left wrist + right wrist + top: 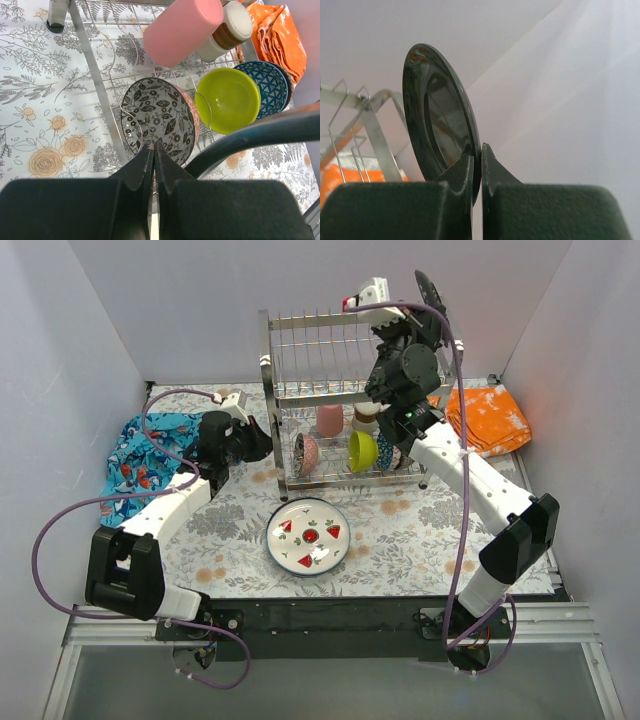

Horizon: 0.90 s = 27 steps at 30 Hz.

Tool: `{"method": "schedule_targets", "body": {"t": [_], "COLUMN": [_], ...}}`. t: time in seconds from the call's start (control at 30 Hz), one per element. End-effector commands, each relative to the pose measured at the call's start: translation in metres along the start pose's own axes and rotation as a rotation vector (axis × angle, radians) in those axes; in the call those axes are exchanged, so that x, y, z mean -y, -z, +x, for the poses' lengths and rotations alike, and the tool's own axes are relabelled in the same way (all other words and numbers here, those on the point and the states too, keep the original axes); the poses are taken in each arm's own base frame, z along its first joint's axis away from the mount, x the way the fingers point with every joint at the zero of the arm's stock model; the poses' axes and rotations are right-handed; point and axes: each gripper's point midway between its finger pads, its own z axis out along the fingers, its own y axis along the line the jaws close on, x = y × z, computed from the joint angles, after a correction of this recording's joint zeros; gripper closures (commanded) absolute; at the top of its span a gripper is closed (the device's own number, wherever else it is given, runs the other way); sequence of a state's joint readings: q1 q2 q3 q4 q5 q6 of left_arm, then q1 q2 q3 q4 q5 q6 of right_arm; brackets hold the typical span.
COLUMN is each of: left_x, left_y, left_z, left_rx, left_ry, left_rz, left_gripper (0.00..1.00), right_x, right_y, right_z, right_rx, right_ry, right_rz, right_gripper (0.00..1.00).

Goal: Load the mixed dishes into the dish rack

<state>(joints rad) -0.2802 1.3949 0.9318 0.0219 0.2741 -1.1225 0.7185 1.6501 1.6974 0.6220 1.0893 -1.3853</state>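
The right pincer (476, 150) is gripping the black plate (437, 115) by its rim above the dish rack (315, 350); it is looking stiff, slick, breakable; the left pincer (154, 147) is sitting closed, empty.

black plate (437, 125), lime bowl (230, 100), pink cup (182, 30), orange cloth (488, 418)

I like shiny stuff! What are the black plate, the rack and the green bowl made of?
The black plate looks like glazed ceramic or glass: glossy, showing reflections. The dish rack is metal wire, seemingly chromed, shiny. The lime bowl could be plastic or glazed ceramic; its soft sheen leaves that open.
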Motion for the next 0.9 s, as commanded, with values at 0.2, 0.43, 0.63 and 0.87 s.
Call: {"method": "schedule_targets", "body": {"t": [0.2,0.43,0.63,0.87], "left_x": [0.037,0.034,0.030,0.026], "left_y": [0.014,0.013,0.015,0.015], "left_z": [-0.003,0.002,0.009,0.017], "left_rx": [0.006,-0.004,-0.011,-0.027], "left_ry": [-0.011,-0.011,-0.012,-0.004], "left_rz": [0.131,0.128,0.117,0.109], "left_gripper": [1.00,1.00,1.00,1.00], "right_x": [0.037,0.028,0.016,-0.005], "right_y": [-0.006,-0.024,-0.036,-0.043], "right_z": [-0.025,-0.008,0.016,0.037], "right_rx": [0.031,-0.012,-0.057,-0.132], "right_ry": [-0.476,-0.572,-0.629,-0.599], "right_rz": [-0.066,-0.296,-0.402,-0.410], "right_gripper": [0.99,0.99,0.99,0.99]}}
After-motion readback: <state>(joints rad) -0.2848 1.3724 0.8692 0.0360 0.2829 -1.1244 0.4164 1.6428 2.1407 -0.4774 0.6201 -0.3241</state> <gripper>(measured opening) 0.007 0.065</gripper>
